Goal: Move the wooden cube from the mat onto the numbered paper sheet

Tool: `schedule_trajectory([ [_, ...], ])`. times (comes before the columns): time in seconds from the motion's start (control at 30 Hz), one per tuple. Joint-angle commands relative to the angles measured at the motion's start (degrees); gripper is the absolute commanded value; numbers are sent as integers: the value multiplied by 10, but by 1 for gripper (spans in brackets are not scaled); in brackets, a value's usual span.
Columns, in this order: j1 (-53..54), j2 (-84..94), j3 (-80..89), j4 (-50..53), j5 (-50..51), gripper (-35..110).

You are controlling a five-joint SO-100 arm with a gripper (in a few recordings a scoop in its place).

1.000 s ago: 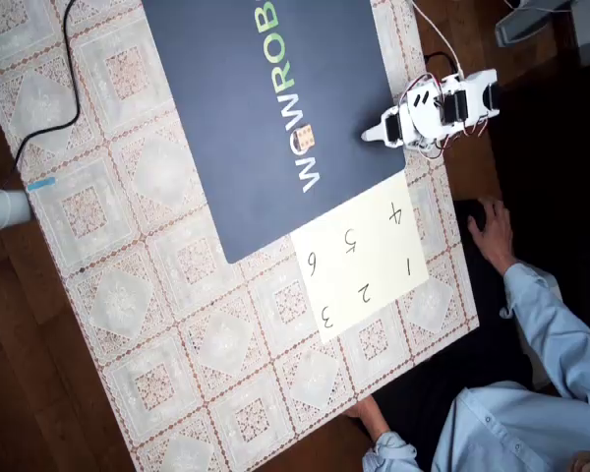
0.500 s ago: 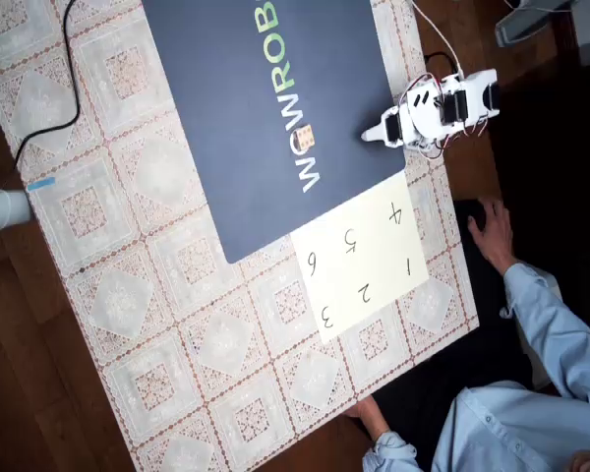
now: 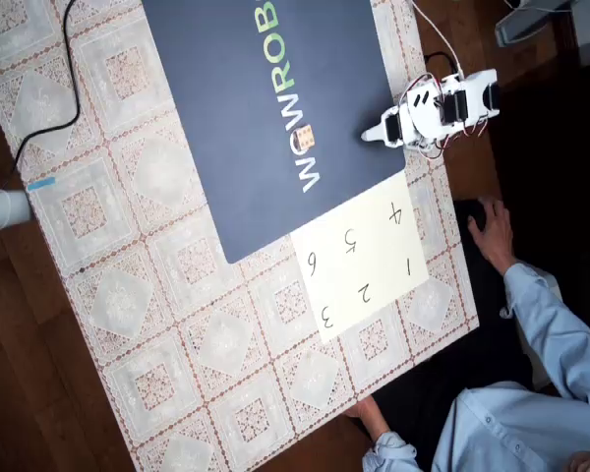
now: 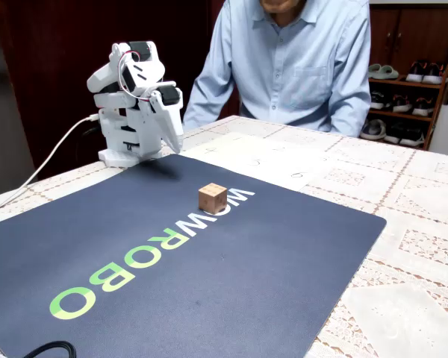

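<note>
The small tan wooden cube (image 3: pixel 306 139) (image 4: pixel 212 198) sits on the dark navy mat (image 3: pixel 236 88) (image 4: pixel 209 283), on the white "WOW" letters. The cream numbered paper sheet (image 3: pixel 364 258) (image 4: pixel 263 159) lies against the mat's corner, with handwritten digits on it. My white arm is folded up at the mat's edge beside the sheet. Its gripper (image 3: pixel 370 135) (image 4: pixel 176 142) points down over the mat's border, looks shut and holds nothing. The cube is well apart from it.
A person in a light blue shirt (image 4: pixel 299 60) sits behind the table, one hand (image 3: pixel 492 231) resting near the sheet. A black cable (image 3: pixel 69 79) crosses the lace tablecloth (image 3: pixel 177 315). A white cable (image 4: pixel 52 160) runs from the arm's base.
</note>
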Motion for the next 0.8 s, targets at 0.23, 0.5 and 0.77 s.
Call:
schedule_trajectory([
  [0.23,3,4,26,12,-12,0],
  [0.5,4,4,26,12,-11,0],
  [0.77,44,-48,-37,-1,-152,0],
])
